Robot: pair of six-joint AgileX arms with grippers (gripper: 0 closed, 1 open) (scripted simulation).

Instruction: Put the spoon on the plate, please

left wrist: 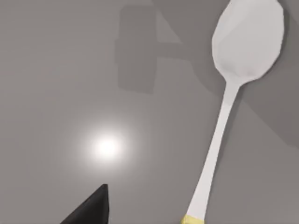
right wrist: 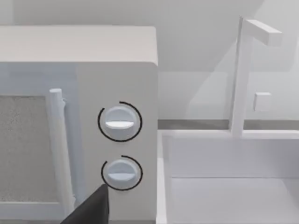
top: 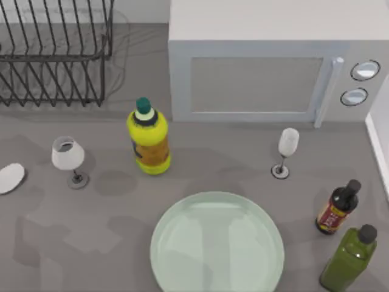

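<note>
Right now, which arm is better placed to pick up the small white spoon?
Left. The small white spoon lies flat at the table's left edge, directly beneath the left wrist camera. The right wrist camera faces the white microwave, far from it. The large pale green plate sits centre-front.

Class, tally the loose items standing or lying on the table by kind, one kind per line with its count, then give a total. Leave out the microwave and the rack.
Bottles: 3 (yellow bottle, dark sauce bottle, green bottle)
Wine glasses: 2 (left wine glass, right wine glass)
Plate: 1
Spoon: 1
Total: 7
</note>
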